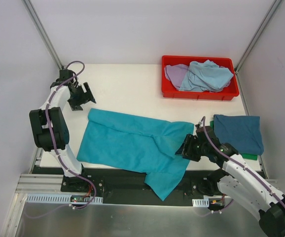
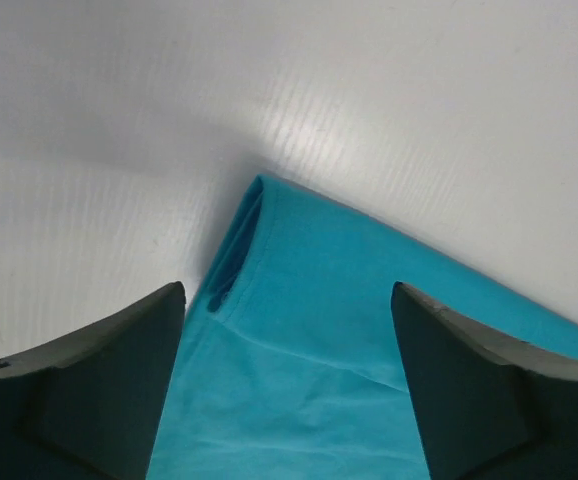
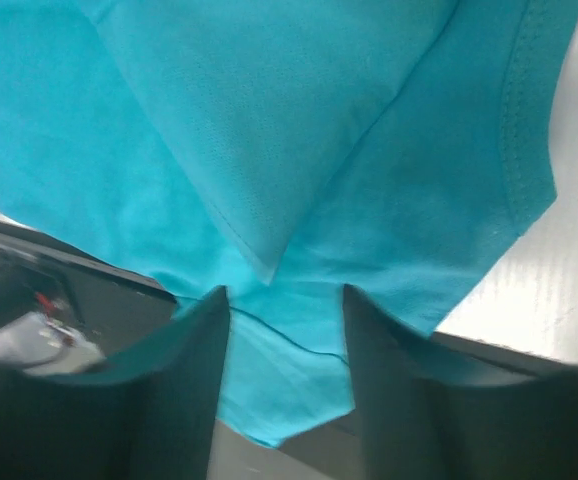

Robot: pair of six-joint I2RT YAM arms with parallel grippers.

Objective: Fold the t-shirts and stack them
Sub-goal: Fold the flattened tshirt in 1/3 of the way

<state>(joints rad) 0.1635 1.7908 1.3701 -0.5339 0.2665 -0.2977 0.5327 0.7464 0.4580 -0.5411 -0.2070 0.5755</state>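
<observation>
teal t-shirt (image 1: 127,140) laid out, left gripper (image 2: 287,300) spread wide, right gripper (image 3: 285,298) parted over it

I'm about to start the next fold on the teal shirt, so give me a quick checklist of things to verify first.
1. Left gripper open and empty: ok.
2. Right gripper free of the cloth: cannot tell; its jaws are apart, with teal cloth right at them.
3. Teal shirt wholly on the table: not ok, one part hangs over the near edge.
4. Dark blue shirt apart from the teal one: ok.
5. Lavender shirt and pale blue shirt inside the red tray: ok.
</observation>
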